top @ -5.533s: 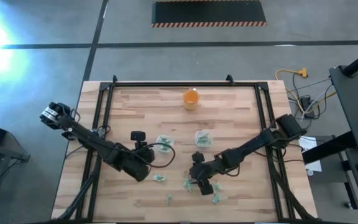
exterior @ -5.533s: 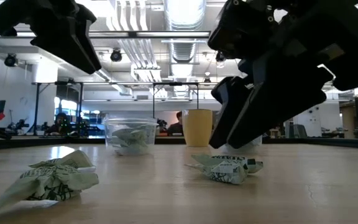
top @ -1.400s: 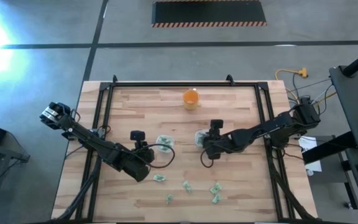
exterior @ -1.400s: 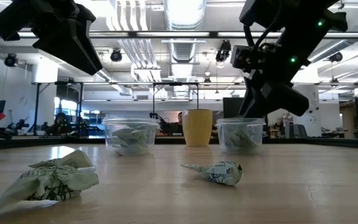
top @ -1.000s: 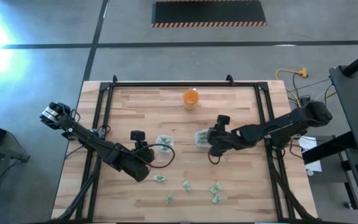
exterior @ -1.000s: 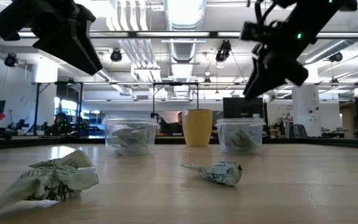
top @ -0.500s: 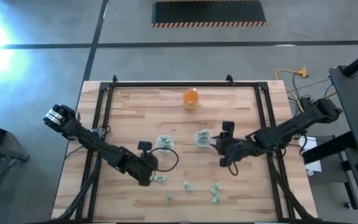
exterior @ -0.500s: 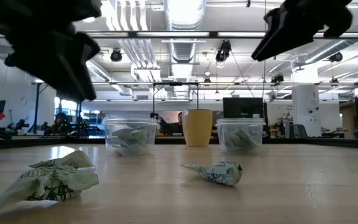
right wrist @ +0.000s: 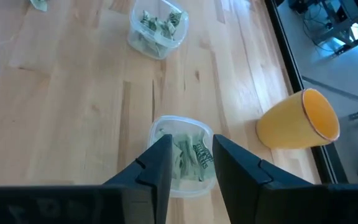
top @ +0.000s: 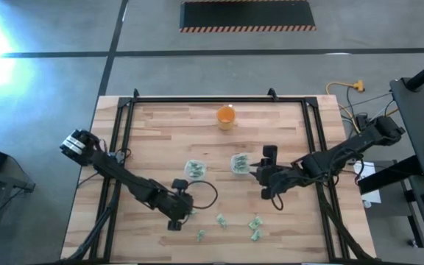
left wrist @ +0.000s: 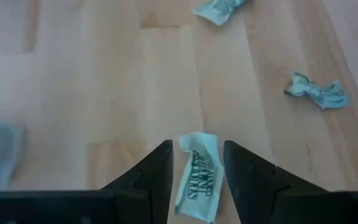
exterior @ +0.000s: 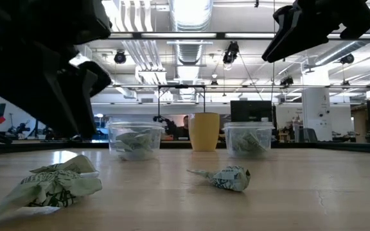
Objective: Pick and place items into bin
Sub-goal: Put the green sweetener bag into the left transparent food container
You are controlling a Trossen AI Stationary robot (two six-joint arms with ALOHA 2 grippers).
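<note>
Left fingers [left wrist: 195, 163] straddling wrinkly piece [left wrist: 197, 177], contact unclear

This is a robotics lab or industrial workshop, a big open hall rather than a home or office. The floor [top: 50, 110] around the bench is bare grey concrete with dark lines painted across it, and a black mat edged in orange-and-black hazard stripes [top: 247, 29] lies beyond the far side. Overhead, looking level across the room, exposed silver ducts [exterior: 191, 48], pipes and long strip lights [exterior: 188, 9] run under an open ceiling. The wooden table [top: 175, 140] sits in a black metal frame [top: 124, 110]. A yellow plug and cables [top: 355, 88] trail on the floor to the right. Far off, people [exterior: 184, 123] sit among screens and desks.
</note>
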